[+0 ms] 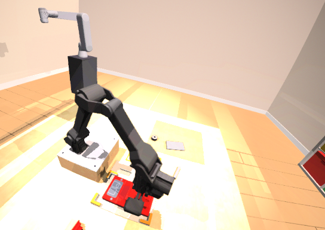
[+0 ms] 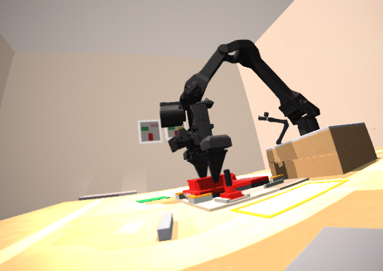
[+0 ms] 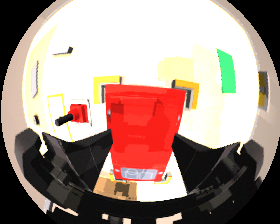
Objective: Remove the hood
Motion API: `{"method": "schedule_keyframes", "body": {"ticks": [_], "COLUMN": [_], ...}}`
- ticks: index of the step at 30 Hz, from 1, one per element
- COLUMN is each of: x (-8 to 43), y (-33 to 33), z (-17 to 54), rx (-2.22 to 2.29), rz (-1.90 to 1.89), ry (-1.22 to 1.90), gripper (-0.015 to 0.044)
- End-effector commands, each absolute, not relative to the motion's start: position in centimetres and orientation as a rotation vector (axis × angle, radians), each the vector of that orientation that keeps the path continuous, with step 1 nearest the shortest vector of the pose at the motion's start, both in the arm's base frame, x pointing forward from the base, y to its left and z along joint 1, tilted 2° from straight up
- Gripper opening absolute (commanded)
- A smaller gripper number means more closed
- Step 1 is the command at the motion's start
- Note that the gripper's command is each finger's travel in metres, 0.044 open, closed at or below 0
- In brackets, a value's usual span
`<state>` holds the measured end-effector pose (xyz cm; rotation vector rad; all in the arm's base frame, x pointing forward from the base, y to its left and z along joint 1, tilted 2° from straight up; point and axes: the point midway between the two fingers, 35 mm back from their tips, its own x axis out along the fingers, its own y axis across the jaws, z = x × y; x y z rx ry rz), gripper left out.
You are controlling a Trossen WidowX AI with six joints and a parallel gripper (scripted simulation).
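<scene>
The red toy car (image 1: 109, 197) (image 2: 255, 181) lies between corner brackets, with a grey patterned panel on one end. The hood (image 2: 193, 185) (image 3: 145, 112) is the red part at the other end and sits on the car. My gripper (image 2: 210, 179) (image 3: 143, 132) points down, shut on the hood, with one finger at each side. The fingertips are low at the car in the exterior view; they are partly hidden in the top view. The marked area, a yellow outline (image 2: 253, 214) (image 3: 56, 95), lies beside the car and is partly hidden behind the arm in the top view.
A red piece with an upright black peg (image 2: 227, 177) (image 3: 64, 120) stands between car and marked area. A green sheet (image 2: 153, 199) (image 3: 226, 70) lies on the car's other side. A grey block (image 2: 165, 226) lies in front. The arm's wooden base box (image 2: 306, 158) is behind.
</scene>
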<state>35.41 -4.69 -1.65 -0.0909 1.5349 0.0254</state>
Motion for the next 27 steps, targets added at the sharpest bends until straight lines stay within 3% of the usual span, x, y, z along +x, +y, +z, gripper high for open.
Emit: {"method": "schedule_keyframes", "body": {"ticks": [1, 9, 27], "x": [35.4, 35.4, 35.4], "y": [-4.7, -4.7, -4.6], "z": [-1.6, -1.1, 0.1], "rx": [-0.092, -0.091, -0.091], "rz": [0.025, 0.025, 0.025], "ry": [1.534, 1.534, 1.535], "gripper": [0.0216, 0.0006, 0.0]}}
